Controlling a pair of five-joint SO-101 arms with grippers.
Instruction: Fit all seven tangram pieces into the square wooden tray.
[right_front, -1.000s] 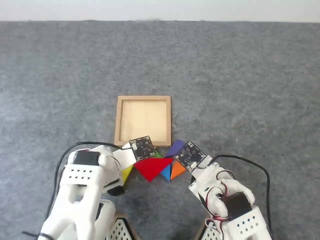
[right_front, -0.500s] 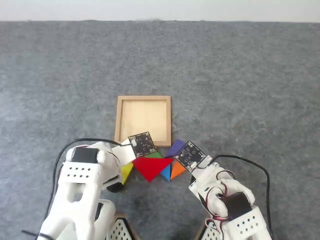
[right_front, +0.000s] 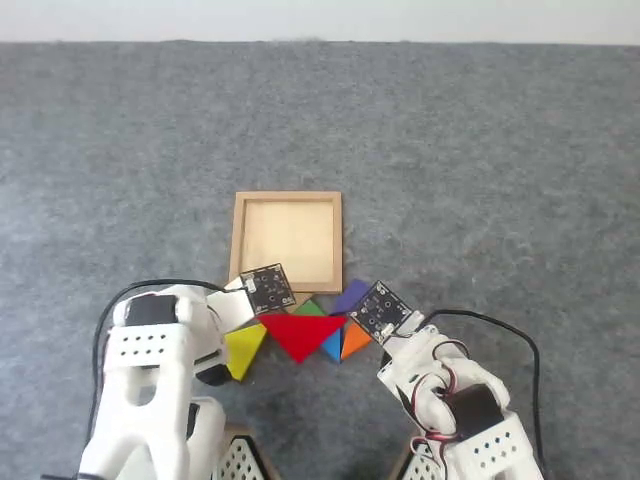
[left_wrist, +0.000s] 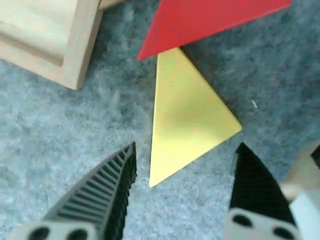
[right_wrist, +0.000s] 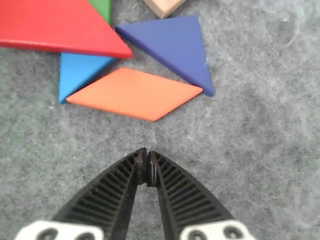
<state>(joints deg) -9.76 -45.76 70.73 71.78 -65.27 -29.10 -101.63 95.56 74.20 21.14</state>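
Observation:
The square wooden tray (right_front: 236, 240) lies mid-table with nothing in it; its corner (left_wrist: 75, 55) is close to my left gripper. Just in front of it the pieces cluster: a yellow triangle (right_front: 244, 347) (left_wrist: 187, 112), a big red triangle (right_front: 300, 334) (left_wrist: 210, 20) (right_wrist: 55, 27), a green piece (right_front: 312, 308) (right_wrist: 101, 7), a blue triangle (right_front: 331, 345) (right_wrist: 77, 70), an orange parallelogram (right_front: 354, 340) (right_wrist: 132, 94) and a purple triangle (right_front: 350, 295) (right_wrist: 172, 45). My left gripper (left_wrist: 184, 155) is open, straddling the yellow triangle's near corner. My right gripper (right_wrist: 145, 162) is shut and holds nothing, just short of the orange piece.
Grey carpet (right_front: 480, 180) covers the whole table, with wide free room behind and on both sides of the tray. Both arm bases (right_front: 150, 400) stand at the front edge, with black cables (right_front: 500, 325) looping beside them.
The left arm has swung leftward, away from the red triangle, so the yellow triangle now lies uncovered. The right arm has not moved.

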